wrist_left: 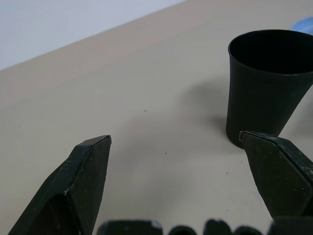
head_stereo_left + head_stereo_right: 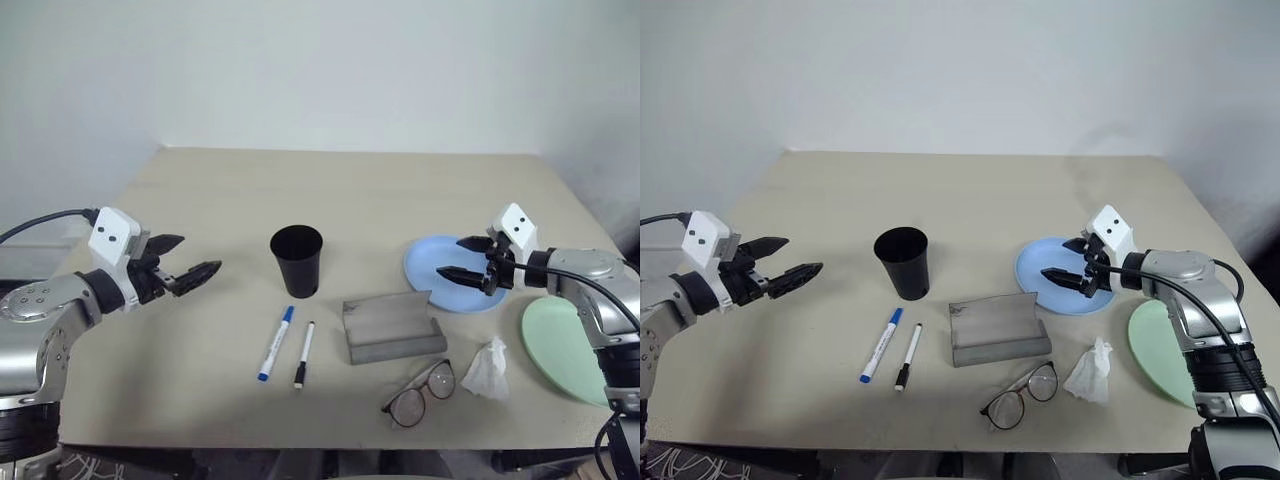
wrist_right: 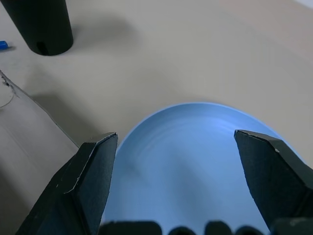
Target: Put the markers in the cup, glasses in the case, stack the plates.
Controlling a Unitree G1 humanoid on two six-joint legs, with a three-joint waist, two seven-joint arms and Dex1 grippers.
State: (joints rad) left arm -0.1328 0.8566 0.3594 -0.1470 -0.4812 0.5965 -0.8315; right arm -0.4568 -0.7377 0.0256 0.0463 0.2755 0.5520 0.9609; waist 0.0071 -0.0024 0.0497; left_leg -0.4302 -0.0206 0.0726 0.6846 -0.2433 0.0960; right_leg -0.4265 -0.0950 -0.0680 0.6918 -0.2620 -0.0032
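The beige rectangular table (image 2: 350, 190) bears the round pale mint green plate (image 2: 560, 350) at its right edge, apart from the round light blue plate (image 2: 430, 262). The right gripper (image 2: 468, 258) hovers over the blue plate, fingers spread, empty. The flat grey glasses case (image 2: 392, 328) lies open beside the matte black tapered cup (image 2: 297, 260). The left gripper (image 2: 190, 258) hangs spread, empty, left of it. The round reddish-brown glasses (image 2: 420, 392) lie in front of the case, beside the crumpled white tissue (image 2: 487, 368). The blue-capped white marker (image 2: 276, 343) and black-capped white marker (image 2: 304, 354) lie side by side below the cup

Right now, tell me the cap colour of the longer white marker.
Blue, on the longer white marker; clearest in the left eye view.

Probably a lab: bare table (image 2: 300, 190), blank wall (image 2: 320, 70).
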